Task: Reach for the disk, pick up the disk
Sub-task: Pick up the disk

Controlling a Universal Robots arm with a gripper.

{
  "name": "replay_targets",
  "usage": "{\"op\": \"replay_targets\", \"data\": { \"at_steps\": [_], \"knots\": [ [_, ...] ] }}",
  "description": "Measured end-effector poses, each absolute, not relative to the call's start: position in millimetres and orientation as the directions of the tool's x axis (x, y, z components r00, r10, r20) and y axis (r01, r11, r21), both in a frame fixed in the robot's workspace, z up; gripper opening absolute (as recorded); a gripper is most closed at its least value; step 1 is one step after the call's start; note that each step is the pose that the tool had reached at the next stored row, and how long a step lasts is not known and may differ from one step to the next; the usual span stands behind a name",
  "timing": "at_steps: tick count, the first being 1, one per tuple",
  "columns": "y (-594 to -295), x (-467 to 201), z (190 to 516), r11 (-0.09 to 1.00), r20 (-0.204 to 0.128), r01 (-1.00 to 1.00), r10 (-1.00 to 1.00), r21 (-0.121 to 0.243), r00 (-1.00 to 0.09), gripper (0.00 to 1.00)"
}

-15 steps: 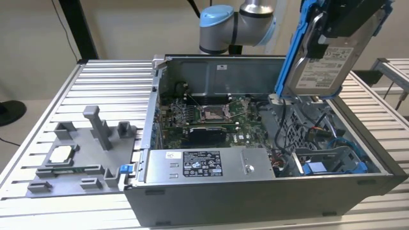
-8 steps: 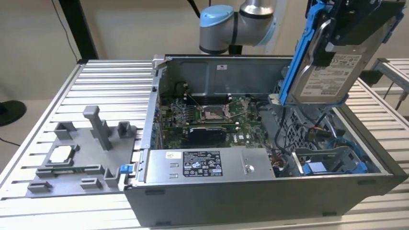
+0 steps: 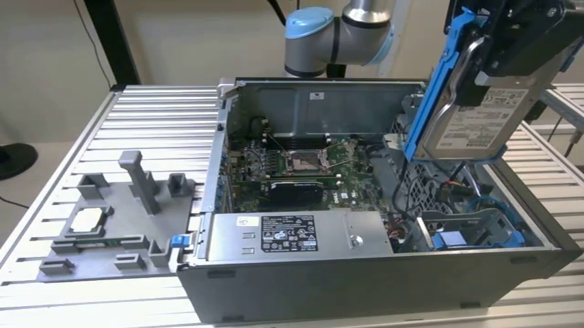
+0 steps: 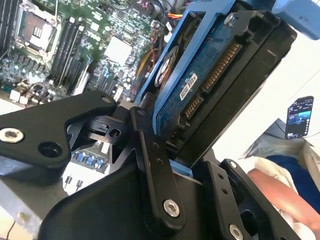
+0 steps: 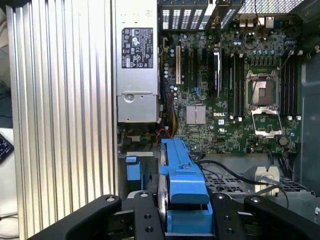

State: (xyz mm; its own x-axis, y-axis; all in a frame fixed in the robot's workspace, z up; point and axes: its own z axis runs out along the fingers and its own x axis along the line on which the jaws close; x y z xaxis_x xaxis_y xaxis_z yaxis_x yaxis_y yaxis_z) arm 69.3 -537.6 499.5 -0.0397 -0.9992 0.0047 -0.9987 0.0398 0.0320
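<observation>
The disk [image 3: 474, 119] hangs upright above the open computer case [image 3: 365, 287], at the exterior view's right. It is silver-grey with a white label and a blue carrier rail [image 3: 436, 89] along its edge. My gripper [image 3: 491, 75] is shut on its upper end, black fingers on both faces. In the second wrist view the disk's blue circuit-board face [image 4: 197, 87] sits between the black fingers [image 4: 240, 70]. In the first wrist view the disk [image 5: 181, 175] is seen edge-on in its blue carrier, clamped by the fingers [image 5: 224, 217].
The case holds a motherboard [image 3: 301, 164], a power supply [image 3: 292, 236] and a blue drive bay [image 3: 474, 236] below the disk. A grey fixture [image 3: 119, 219] with a small white-topped chip [image 3: 87, 220] lies on the ribbed table [image 3: 155, 109]. A person's arm [image 4: 280, 192] is nearby.
</observation>
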Motion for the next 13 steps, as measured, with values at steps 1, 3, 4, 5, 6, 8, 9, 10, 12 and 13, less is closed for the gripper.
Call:
{"op": "replay_targets", "data": {
  "at_steps": [1,3,4,5,6,8,9,10,12,13],
  "knots": [
    [-540.1,70.4,499.2,0.04,0.005,-0.999,-0.999,0.032,-0.04,0.0],
    [-544.2,75.1,498.5,0.04,0.005,-0.999,-0.999,0.033,-0.04,0.0],
    [-546.0,77.8,497.9,0.04,0.005,-0.999,-0.999,0.033,-0.04,0.0],
    [-547.9,80.7,497.4,0.04,0.005,-0.999,-0.999,0.033,-0.04,0.0],
    [-549.9,83.4,496.8,0.04,0.005,-0.999,-0.999,0.033,-0.04,0.0],
    [-555.4,85.3,495.6,0.04,0.004,-0.999,-0.999,0.033,-0.04,0.0],
    [-558.3,85.5,495.1,0.04,0.005,-0.999,-0.999,0.033,-0.04,0.0],
    [-561.1,85.6,494.6,0.04,0.004,-0.999,-0.999,0.033,-0.04,0.0],
    [-566.2,86.0,493.6,0.041,0.005,-0.999,-0.999,0.033,-0.041,0.0],
    [-568.4,86.4,493.2,0.041,0.005,-0.999,-0.999,0.033,-0.041,0.0]
  ]
}}
